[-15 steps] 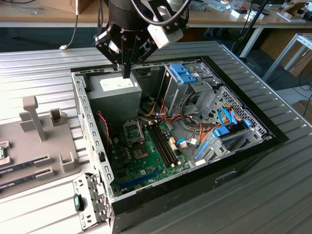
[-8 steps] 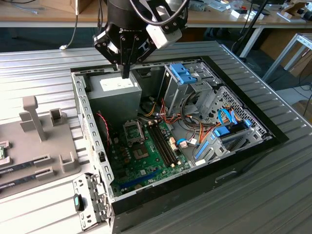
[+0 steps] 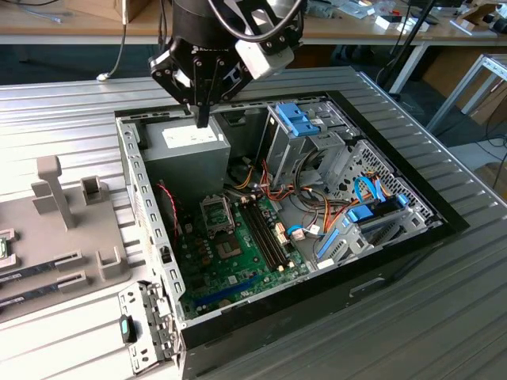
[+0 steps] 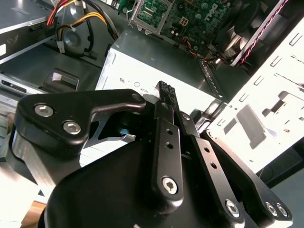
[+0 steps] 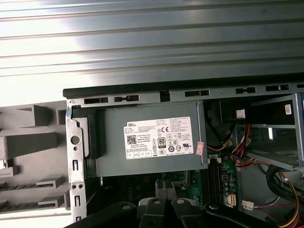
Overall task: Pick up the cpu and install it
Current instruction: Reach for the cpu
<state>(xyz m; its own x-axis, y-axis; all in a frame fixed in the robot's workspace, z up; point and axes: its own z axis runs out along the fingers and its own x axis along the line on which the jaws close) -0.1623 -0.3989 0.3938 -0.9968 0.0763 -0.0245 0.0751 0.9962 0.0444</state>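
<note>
Cpu (image 3: pixel 3 247) lies, as far as I can make out, on the grey fixture (image 3: pixel 103 265) outside the case (image 3: pixel 131 182), toward the exterior view's left and well apart from my claw (image 3: pixel 202 119). I see the claw closed on nothing, poised over the power supply (image 3: pixel 186 150) inside the case.

Robotics laboratory or workshop. Below the hand (image 3: pixel 202 120), an open computer case (image 3: pixel 146 198) lies on a ribbed metal worktop (image 3: pixel 71 119). Lower and off to one side of the hand stands a grey parts fixture (image 3: pixel 79 237). Beyond the hand, wooden benches (image 3: pixel 356 30) carry cables and loose equipment.
</note>
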